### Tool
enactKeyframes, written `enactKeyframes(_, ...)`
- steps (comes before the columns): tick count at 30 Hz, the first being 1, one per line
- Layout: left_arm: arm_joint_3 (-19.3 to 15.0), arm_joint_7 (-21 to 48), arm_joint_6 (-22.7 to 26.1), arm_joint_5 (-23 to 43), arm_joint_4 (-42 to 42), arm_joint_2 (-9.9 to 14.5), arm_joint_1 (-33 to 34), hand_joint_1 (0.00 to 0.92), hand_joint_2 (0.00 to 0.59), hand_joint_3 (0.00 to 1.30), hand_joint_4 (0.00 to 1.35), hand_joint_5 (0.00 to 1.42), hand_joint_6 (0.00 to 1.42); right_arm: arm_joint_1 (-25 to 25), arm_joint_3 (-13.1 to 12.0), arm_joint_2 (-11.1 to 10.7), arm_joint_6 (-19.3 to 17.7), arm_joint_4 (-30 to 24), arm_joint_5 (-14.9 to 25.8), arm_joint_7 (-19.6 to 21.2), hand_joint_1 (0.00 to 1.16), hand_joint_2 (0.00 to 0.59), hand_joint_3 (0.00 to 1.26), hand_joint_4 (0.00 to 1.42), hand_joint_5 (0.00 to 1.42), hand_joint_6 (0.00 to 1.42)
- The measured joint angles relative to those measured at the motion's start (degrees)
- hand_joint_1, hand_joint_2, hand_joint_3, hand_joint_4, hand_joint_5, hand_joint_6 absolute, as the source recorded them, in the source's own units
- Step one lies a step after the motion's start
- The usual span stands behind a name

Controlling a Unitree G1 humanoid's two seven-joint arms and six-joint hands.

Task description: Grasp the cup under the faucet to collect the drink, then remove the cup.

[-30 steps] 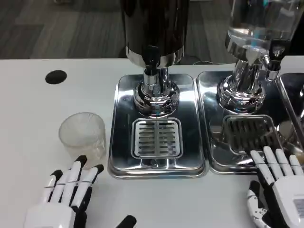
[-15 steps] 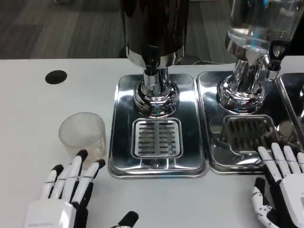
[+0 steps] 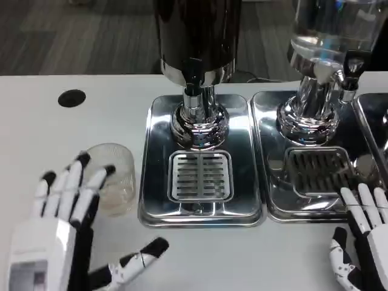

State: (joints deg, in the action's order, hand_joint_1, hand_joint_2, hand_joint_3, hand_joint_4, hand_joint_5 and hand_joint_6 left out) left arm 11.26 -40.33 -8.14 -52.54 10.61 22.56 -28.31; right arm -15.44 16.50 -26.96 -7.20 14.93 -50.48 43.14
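head view:
cup [image 3: 115, 177]: clear, upright on the white table [image 3: 36, 133], left of the drip tray [image 3: 200, 209], not under the faucet [image 3: 193, 77]
left hand [image 3: 60, 224]: fingers spread wide, empty, beside cup
right hand [image 3: 364, 242]: spread, empty
risk: fingertips could tip the light cup

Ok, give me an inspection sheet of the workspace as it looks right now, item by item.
Surface: white table, with a dark round hole.
Job's things: clear cup upright on the table left of the steel drip tray, not under the black-handled faucet.
Clutter: second dispenser on its own tray at right.
Hands: left hand open, fingers raised in front of the cup; right hand open at the right tray's front edge.
Cables: thin cord behind the dispensers at the table's back edge.
Surroundings: grey floor beyond the table.
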Motion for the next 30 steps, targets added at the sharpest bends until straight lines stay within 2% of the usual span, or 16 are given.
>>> enactKeyframes(3,-2.4,4.5,1.9,1.3,2.1,-0.5,1.9,0.000,0.039,0.16,0.00,0.07,0.03,-0.4,-0.2,0.0,0.0,0.1,0.3,0.0,0.15,0.586,0.10,0.01,0.00,0.00)
enactKeyframes(6,-5.8,9.6,3.9,5.8,2.2,-1.1,5.3,0.000,0.033,0.15,0.00,0.06,0.03,-0.5,-0.4,0.0,-0.1,0.1,0.5,0.0,0.15,0.586,0.10,0.00,0.00,0.00)
enactKeyframes(13,-8.4,17.0,8.8,9.1,-1.5,-1.6,12.9,0.000,0.026,0.15,0.00,0.08,0.05,-0.7,-0.4,0.0,-0.5,0.1,0.8,0.0,0.15,0.586,0.10,0.00,0.00,0.00)
enactKeyframes(20,-7.6,21.6,13.1,7.2,-6.4,-0.5,18.7,0.000,0.017,0.16,0.00,0.11,0.08,-1.1,-0.4,0.0,-0.4,-0.7,0.7,-0.4,0.15,0.586,0.10,0.00,0.00,0.00)
enactKeyframes(30,-3.4,23.1,16.3,7.1,-16.1,-0.9,26.5,0.000,0.013,0.17,0.00,0.14,0.10,-1.9,-0.5,0.3,-0.4,-1.5,0.8,-0.6,0.16,0.586,0.12,0.00,0.00,0.00)
